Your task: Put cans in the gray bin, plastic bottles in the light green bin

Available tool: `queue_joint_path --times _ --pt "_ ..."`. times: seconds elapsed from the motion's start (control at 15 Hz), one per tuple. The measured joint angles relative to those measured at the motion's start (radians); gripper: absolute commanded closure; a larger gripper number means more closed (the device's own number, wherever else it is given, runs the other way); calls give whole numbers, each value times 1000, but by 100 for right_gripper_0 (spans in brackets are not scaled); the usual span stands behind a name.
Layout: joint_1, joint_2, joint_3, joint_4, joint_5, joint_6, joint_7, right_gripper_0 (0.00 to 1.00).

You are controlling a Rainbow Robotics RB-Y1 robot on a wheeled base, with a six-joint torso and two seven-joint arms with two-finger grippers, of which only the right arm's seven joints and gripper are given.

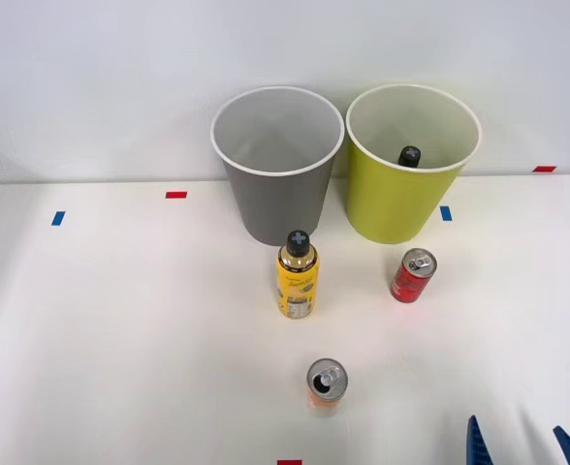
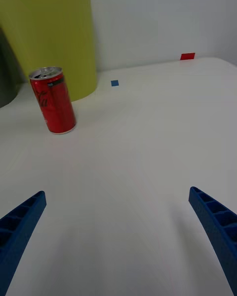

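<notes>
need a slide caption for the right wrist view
Open blue ribbed right gripper hovers over the white table, facing an upright red drink can beside the yellow-green plastic bin.

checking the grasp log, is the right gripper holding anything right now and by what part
Nothing is held. The right gripper has its jaws wide open over bare table, with the red can standing ahead of it, untouched.

The table (image 1: 120, 320) was viewed from above and forward-down by the front camera. A low, close view across it was taken from the right wrist. The red can (image 1: 413, 276) (image 2: 53, 100) and light green bin (image 1: 401, 208) (image 2: 54, 34) were shared.
</notes>
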Motion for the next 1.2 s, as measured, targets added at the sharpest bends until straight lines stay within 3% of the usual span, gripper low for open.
queue_joint_path --times 0.13,0.4,0.8,1.2 --pt "-6 -4 20 35 67 -56 -64 0" --pt "-8 -3 59 106 121 -221 -40 0" --pt "-9 48 64 119 87 -271 149 0" --pt "-5 73 93 138 71 -271 193 0"
